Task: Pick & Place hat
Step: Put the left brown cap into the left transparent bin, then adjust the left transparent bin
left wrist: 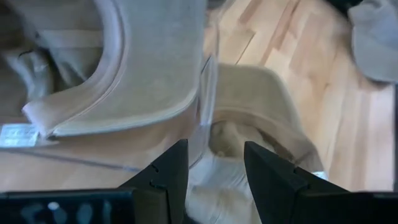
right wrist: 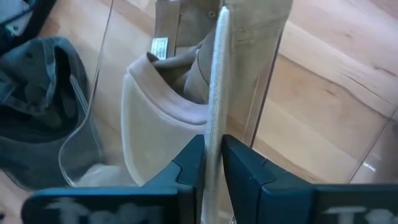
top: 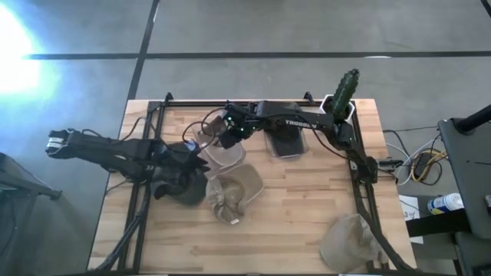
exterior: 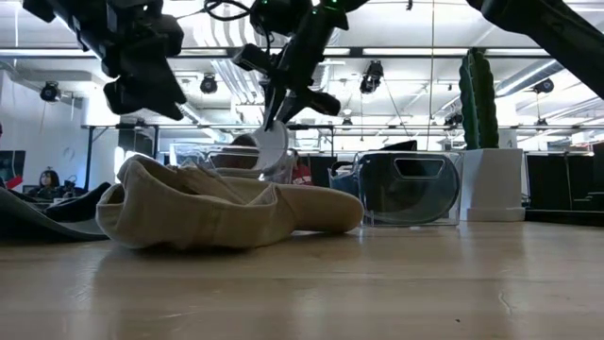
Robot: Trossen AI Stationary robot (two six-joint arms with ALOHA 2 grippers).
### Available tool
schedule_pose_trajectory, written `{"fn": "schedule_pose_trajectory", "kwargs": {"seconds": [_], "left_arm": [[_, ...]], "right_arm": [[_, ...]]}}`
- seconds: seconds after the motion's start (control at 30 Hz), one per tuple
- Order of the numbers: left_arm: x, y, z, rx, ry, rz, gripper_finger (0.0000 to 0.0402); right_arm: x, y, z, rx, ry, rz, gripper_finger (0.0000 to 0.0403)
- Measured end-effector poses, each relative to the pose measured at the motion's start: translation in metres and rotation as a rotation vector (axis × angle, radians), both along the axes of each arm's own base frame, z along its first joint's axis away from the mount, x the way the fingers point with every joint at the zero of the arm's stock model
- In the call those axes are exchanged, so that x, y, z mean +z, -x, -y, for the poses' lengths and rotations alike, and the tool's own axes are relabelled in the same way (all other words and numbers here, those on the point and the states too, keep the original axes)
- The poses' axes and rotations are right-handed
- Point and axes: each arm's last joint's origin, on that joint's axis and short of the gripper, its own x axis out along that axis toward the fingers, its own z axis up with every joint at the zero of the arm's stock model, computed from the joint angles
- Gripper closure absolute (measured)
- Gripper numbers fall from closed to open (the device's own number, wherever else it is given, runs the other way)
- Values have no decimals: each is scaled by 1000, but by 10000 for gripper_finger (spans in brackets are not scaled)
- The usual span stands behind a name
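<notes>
The table (top: 307, 222) is light, pale wood with visible grain. The hat (top: 234, 195) in the middle is beige, and the second hat (top: 349, 239) at the near right is beige too. A dark grey hat (top: 184, 188) lies on its left. The container (top: 226, 153) is clear plastic. The cactus (top: 345, 88) is green in a white pot (exterior: 493, 184). Both arms are black.

The left hand (top: 193, 157) is half hidden over a dark hat (top: 186, 189), its grip unclear.

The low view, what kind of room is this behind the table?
Probably an open lab or workshop: exposed ceiling with strip lights, a person at a desk far back, and a wooden table on bare concrete.
</notes>
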Motion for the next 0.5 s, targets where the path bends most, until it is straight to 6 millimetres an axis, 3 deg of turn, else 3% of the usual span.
{"fn": "schedule_pose_trajectory", "kwargs": {"seconds": [0.13, 0.5], "left_arm": [[-4, 1, 0, 3, 3, -18, 252], [-10, 19, 2, 7, 27, -151, 252]], "right_arm": [[0, 0, 0, 11, 6, 2, 327], [10, 1, -8, 76, 38, 18, 185]]}}
